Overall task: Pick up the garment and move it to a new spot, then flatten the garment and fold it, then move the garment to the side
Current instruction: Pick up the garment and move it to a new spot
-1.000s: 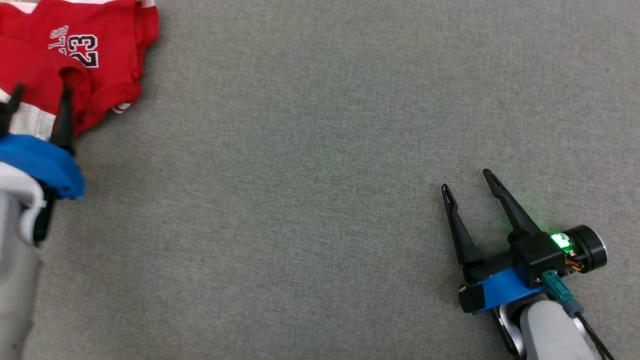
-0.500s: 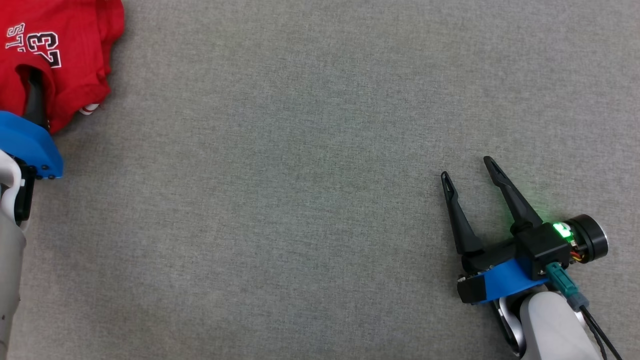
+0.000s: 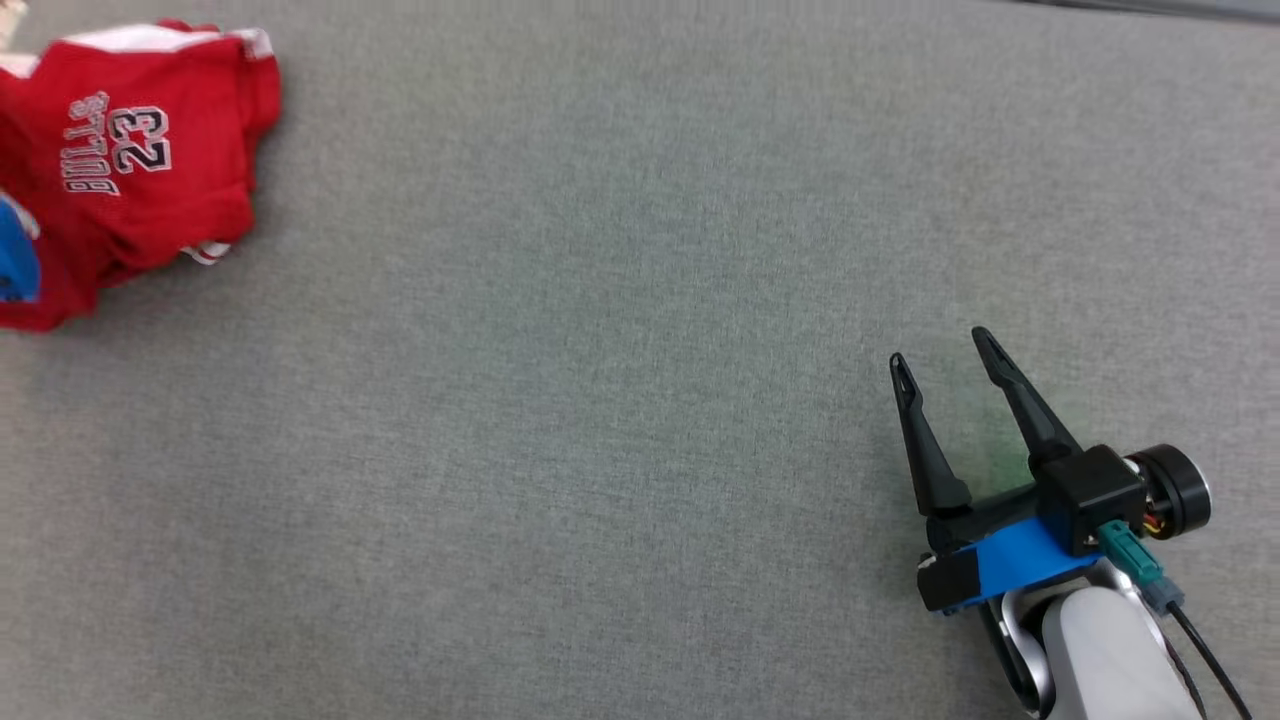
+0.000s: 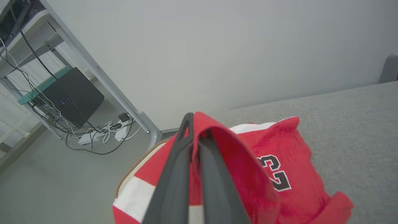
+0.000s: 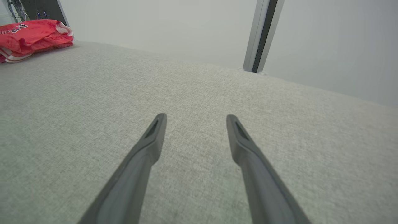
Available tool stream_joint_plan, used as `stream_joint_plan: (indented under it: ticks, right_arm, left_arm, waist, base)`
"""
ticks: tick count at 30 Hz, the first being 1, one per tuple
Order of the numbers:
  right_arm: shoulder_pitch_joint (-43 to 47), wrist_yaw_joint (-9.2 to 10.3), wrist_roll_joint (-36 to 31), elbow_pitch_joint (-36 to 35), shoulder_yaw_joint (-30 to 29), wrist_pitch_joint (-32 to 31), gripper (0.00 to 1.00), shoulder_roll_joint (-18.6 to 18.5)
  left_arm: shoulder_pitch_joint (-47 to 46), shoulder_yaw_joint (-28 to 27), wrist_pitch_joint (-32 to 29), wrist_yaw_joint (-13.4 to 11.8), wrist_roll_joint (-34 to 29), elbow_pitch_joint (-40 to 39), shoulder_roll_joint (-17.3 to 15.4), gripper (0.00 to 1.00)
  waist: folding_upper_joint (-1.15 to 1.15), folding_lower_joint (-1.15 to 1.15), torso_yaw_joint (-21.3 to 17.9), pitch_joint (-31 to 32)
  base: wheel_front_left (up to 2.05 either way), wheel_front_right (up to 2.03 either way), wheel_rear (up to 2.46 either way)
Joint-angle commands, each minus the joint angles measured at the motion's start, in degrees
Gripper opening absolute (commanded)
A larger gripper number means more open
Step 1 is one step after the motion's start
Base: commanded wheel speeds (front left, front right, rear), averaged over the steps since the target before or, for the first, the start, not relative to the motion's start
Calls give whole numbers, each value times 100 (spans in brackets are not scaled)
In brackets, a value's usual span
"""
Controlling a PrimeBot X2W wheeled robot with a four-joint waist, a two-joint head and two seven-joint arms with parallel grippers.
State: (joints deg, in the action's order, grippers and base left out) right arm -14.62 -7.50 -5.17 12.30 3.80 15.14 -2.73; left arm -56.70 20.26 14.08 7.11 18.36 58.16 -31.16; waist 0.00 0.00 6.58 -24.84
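While left tool (image 4: 194, 130) clamps a fold of the red garment (image 3: 140, 170) | right tool (image 3: 938, 347) fingers apart, idle over bench (image 3: 600, 400) | advice: lift clear, carry toward centre, no dragging.

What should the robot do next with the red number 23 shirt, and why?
Probably lift the left gripper and carry the red basketball jersey toward the middle of the grey fabric-covered table. Its fingers are pinched shut on a fold of the cloth, the jersey lies bunched at the table's left edge, and the open right gripper is over bare table.
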Motion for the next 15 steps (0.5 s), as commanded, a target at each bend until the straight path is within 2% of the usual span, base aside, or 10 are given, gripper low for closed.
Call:
stream_joint_plan:
  ticks: [1, 8, 15]
  right_arm:
    - [53, 1, 87, 46, 6, 3, 100, -29]
    - [205, 1, 413, 228, -31, 3, 100, -27]
    - [421, 1, 661, 358, -180, 3, 100, -24]
  left_arm:
    - [-163, 83, 42, 34, -98, -171, -61, 0]
    - [-434, 635, -63, 49, -340, -1103, -158, 0]
    - [-599, 1271, -667, 35, 31, -2660, 19, 0]
  waist:
    - [0, 0, -113, 252]
    - [0, 0, -348, 1064]
    - [0, 0, -735, 1678]
  base:
    - [0, 0, 0]
    - [0, 0, 0]
    - [0, 0, 0]
